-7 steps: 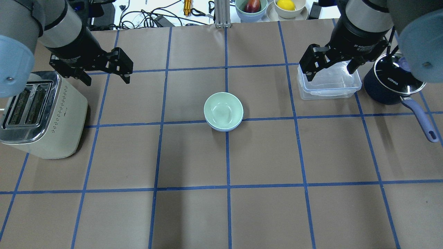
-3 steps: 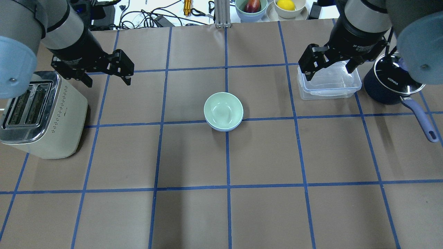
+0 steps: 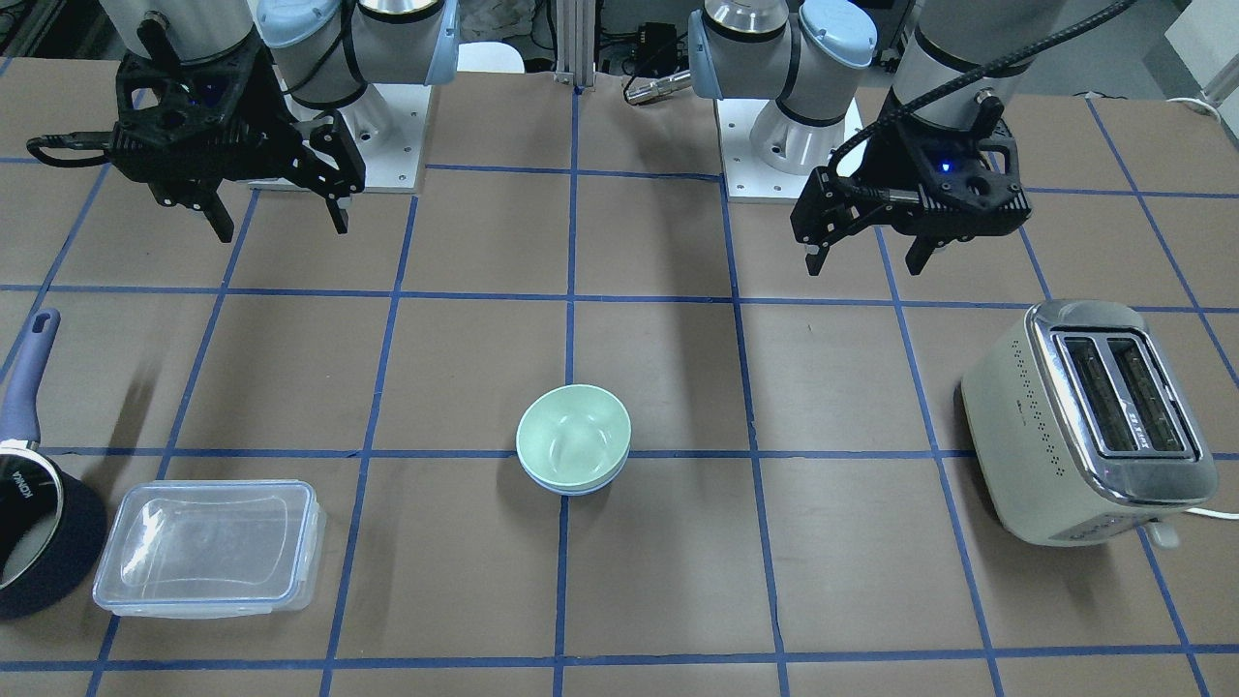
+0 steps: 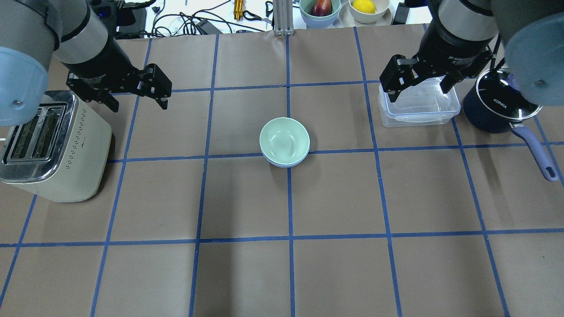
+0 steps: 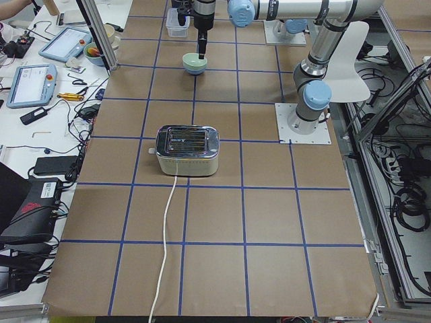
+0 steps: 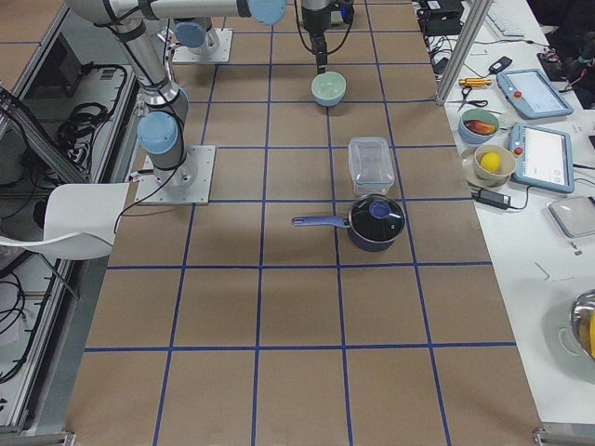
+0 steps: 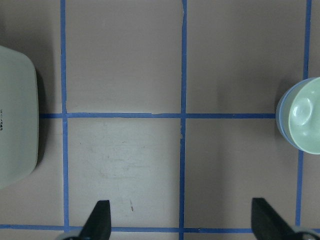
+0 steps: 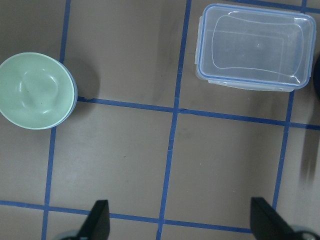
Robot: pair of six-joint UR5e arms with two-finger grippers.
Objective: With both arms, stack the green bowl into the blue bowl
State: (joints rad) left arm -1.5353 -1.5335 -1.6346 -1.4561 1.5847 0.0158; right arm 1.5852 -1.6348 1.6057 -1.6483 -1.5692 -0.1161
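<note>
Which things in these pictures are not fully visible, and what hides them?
Blue bowl: overhead and front-facing views, the green bowl sitting in it covers all but a thin rim.
Pan: front-facing view, cut off by the left edge.
Toaster: left wrist view, cut off by the left edge.
Container: overhead view, the right gripper covers part of it.

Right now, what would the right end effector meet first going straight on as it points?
The right end effector would probably meet bare table first; the clear container and green bowl sit off that line. Depth unclear.
</note>
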